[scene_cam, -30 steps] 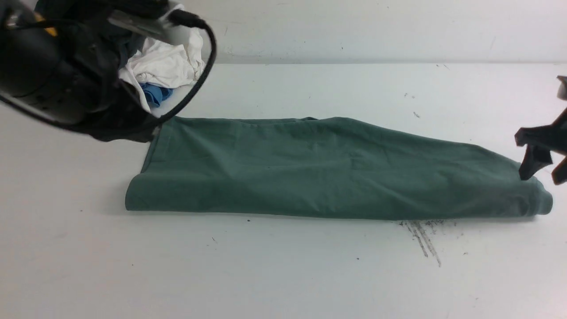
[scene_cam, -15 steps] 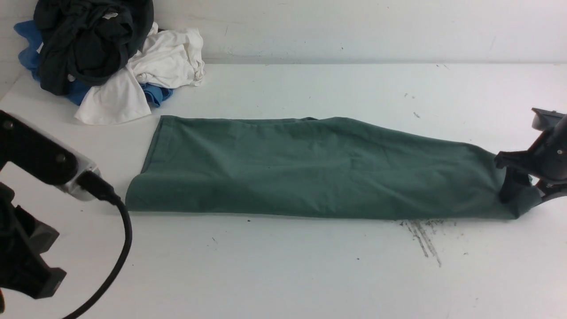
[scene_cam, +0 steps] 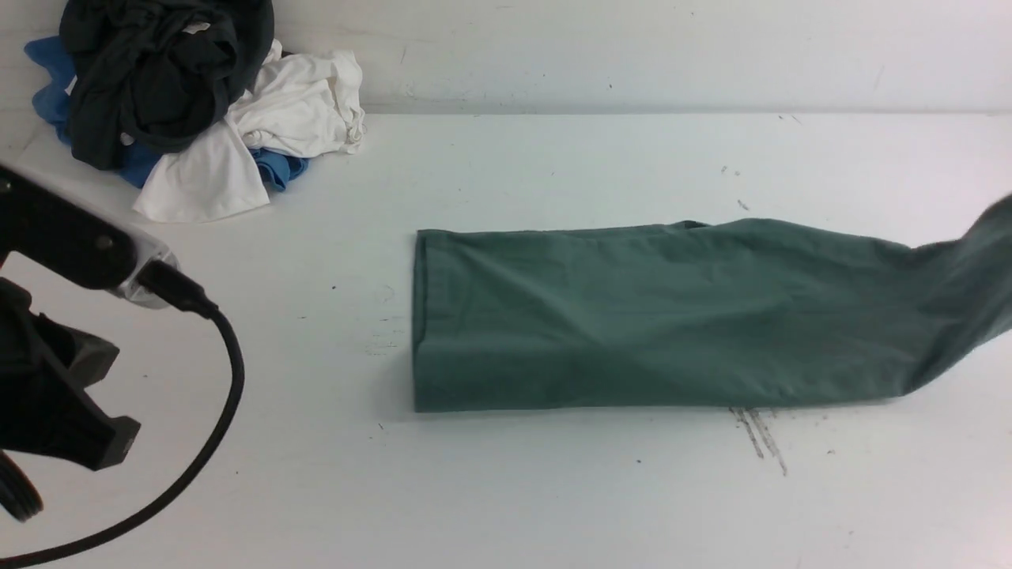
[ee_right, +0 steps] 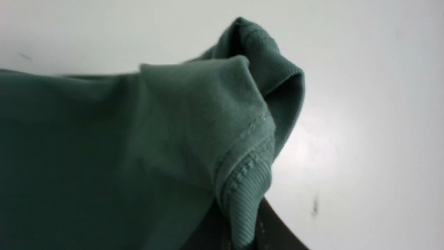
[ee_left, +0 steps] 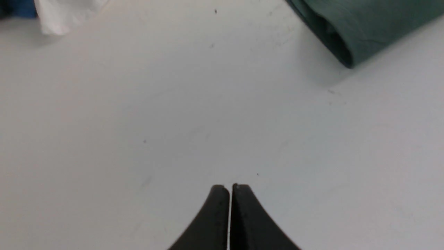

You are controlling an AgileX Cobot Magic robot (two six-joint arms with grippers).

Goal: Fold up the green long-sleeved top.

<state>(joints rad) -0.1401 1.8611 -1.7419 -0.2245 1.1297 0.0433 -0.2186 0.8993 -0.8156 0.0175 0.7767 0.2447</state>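
- The heap of dark, white and blue clothes (scene_cam: 182,103) sits at the far left corner of the table (scene_cam: 506,506), well apart from the work. I'd keep the fold from drifting that way.
- The green long-sleeved top (scene_cam: 632,316) lies as a long narrow band across the middle and right of the table, already doubled lengthwise. Its left end is flat and square.
- To my eye the step in hand is bringing the right end over onto the left. That left edge is the mark to aim for, and the carry should be high enough that the band doesn't drag or bunch.
- The layers look loose near the raised end, so a slow, level sweep should keep them stacked. A jerk could slide the whole band along the table.
- The left gripper (ee_left: 230,189) hangs well above bare table, far to the left of the band's left end, touching nothing, with its jaws pressed together and empty. It could pin that end if the cloth starts to slip.
- The right gripper (ee_right: 242,239) is out of the front view, where the top's right end rises off the table and leaves the picture. Its wrist view shows the jaws pinching a ribbed edge (ee_right: 249,173), with the cloth draped over them.
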